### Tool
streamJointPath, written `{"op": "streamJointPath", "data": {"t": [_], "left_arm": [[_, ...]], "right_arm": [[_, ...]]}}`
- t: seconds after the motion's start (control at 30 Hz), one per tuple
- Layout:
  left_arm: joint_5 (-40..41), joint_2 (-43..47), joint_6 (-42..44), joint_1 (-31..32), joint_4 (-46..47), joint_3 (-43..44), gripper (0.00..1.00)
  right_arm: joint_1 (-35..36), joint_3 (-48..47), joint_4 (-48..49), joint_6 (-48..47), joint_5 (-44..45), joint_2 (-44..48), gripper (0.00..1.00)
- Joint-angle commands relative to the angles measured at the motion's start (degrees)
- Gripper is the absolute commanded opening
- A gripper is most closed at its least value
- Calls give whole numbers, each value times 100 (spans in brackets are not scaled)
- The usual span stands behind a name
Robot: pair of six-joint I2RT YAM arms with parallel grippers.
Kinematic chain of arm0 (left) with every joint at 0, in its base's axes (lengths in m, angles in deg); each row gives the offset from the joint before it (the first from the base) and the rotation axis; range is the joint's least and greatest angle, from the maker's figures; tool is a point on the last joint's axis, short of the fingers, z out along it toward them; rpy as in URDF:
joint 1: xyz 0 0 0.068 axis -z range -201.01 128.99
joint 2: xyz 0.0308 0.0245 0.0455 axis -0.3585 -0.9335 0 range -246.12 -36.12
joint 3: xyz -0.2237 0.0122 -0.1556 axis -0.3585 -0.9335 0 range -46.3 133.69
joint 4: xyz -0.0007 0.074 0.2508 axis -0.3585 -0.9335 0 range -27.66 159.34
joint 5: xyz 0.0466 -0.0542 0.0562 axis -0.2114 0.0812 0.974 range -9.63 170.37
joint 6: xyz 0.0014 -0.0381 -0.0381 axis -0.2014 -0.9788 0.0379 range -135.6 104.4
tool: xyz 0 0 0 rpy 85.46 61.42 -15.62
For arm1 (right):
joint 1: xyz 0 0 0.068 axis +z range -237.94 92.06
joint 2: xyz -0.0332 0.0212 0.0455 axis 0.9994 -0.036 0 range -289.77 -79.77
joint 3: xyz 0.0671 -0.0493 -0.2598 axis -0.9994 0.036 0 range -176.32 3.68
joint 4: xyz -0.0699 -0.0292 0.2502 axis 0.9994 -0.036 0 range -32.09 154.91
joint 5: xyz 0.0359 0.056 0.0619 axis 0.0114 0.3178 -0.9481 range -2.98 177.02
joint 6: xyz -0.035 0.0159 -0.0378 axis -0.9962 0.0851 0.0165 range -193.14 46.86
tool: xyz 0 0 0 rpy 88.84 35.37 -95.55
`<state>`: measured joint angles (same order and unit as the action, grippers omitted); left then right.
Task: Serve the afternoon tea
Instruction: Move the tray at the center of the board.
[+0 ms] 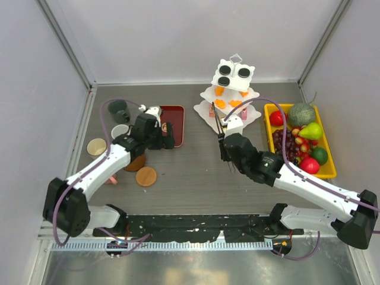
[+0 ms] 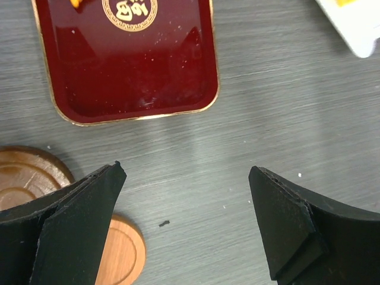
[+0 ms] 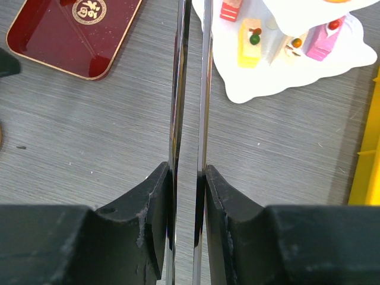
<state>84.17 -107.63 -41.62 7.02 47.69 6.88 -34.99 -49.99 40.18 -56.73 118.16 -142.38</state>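
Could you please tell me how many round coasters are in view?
3: a pale coaster at the far left, a dark brown coaster partly under the left arm, and an orange-brown coaster close beside it. The arm may hide more.

White stand (image 3: 261, 80) has black round sweets (image 1: 224, 70) on the top tier and orange sweets (image 1: 219, 91) on the middle tier; the bottom tier has a yellow sweet (image 3: 249, 43) with green and red dots, plus pink sweets (image 3: 323, 40). Dark red tray (image 2: 127, 65) has a thin gold rim and a round gold emblem; tongs (image 3: 205, 89) mirror silver; coasters (image 1: 146, 176) brown with ring grooves, one tan coaster (image 1: 96, 146) paler; dark green mug (image 1: 119, 111), cream mug (image 1: 120, 130). Yellow tray (image 3: 367, 172) holds red, green, yellow-green and dark purple fruit (image 1: 297, 142); table (image 1: 190, 172) grey with fine streaked grain; left gripper (image 2: 185, 178) and right gripper (image 3: 189, 178) black, cables (image 1: 104, 127) purple.
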Motion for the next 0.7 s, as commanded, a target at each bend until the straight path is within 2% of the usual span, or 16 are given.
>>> {"op": "streamJointPath", "data": {"t": [0.0,0.17,0.33,0.43,0.67], "left_arm": [[157,-810,27,9,609,490,99],[-10,-1953,255,9,557,1114,99],[-186,-2587,378,9,855,1378,99],[-361,-2947,387,9,576,1632,99],[-1169,-3063,10,150,688,1186,99]], "right_arm": [[40,198,337,21,358,468,33],[49,366,293,-23,349,715,32],[40,515,320,-58,262,934,32],[49,533,311,-67,270,1022,32],[40,577,548,-234,16,1128,32]]}}
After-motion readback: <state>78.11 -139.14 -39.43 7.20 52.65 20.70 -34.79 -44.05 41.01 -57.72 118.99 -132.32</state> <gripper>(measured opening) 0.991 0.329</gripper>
